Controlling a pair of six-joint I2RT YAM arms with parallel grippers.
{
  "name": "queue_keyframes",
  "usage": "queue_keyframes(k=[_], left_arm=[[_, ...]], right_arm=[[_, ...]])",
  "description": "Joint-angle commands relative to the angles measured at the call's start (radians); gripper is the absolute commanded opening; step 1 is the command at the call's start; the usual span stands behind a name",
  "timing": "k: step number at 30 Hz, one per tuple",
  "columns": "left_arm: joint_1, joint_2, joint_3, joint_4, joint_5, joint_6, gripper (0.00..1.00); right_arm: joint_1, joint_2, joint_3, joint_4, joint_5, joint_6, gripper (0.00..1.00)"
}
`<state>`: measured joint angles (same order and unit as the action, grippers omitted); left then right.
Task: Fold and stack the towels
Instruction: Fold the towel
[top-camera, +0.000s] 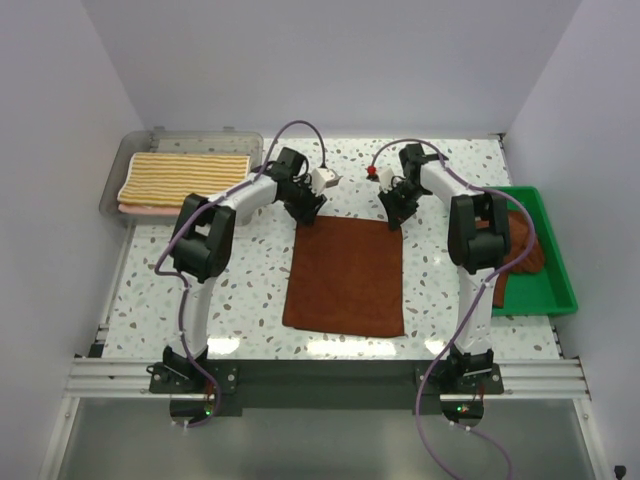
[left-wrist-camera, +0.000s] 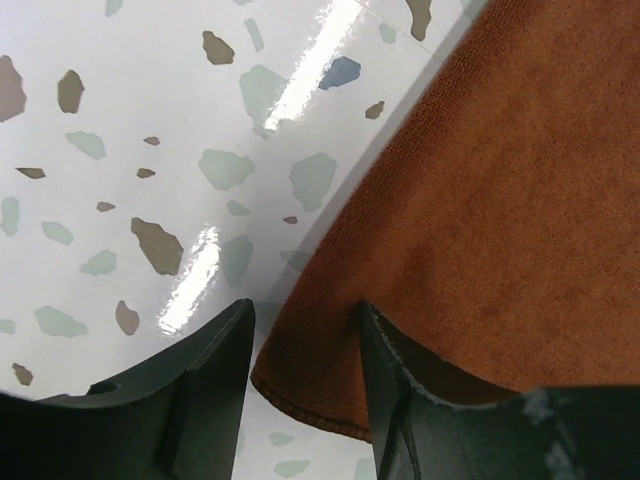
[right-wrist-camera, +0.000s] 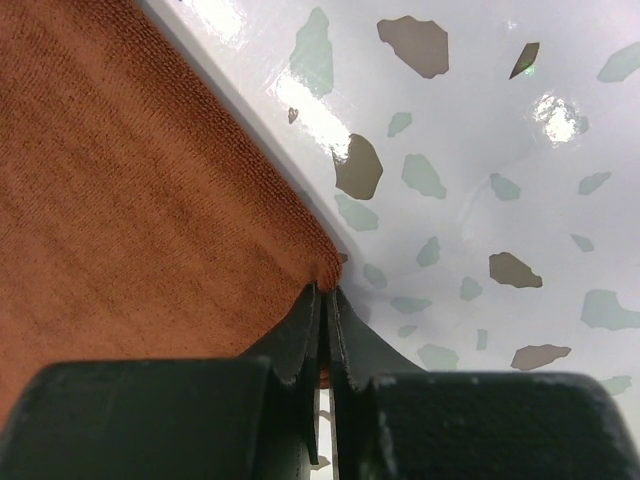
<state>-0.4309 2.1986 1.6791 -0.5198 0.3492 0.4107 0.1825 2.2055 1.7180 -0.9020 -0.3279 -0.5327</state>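
Note:
A rust-brown towel (top-camera: 345, 275) lies flat in the middle of the table. My left gripper (top-camera: 305, 218) is down at its far left corner. In the left wrist view the jaws (left-wrist-camera: 305, 345) stand apart, with the towel's (left-wrist-camera: 500, 200) corner between them and not pinched. My right gripper (top-camera: 393, 220) is at the far right corner, and in its wrist view it (right-wrist-camera: 325, 300) is shut on the tip of the towel (right-wrist-camera: 120, 200). A yellow-and-white striped towel (top-camera: 185, 175) lies folded on a salmon-pink one (top-camera: 140, 210). Another rust-brown towel (top-camera: 520, 255) lies crumpled at the right.
The striped and pink towels sit in a clear grey bin (top-camera: 118, 170) at the back left. The crumpled towel lies in a green tray (top-camera: 555, 290) at the right edge. White walls close in the table on three sides.

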Motion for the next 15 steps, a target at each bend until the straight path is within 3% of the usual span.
queue_keyframes(k=[1,15], left_arm=[[0.012,0.001,-0.035,-0.009,0.037,-0.01,0.5],[0.037,0.039,-0.076,-0.075,-0.004,0.007,0.34]], right_arm=[[0.005,0.019,-0.046,-0.012,0.015,0.002,0.01],[0.005,-0.01,-0.087,0.058,0.075,0.028,0.0]])
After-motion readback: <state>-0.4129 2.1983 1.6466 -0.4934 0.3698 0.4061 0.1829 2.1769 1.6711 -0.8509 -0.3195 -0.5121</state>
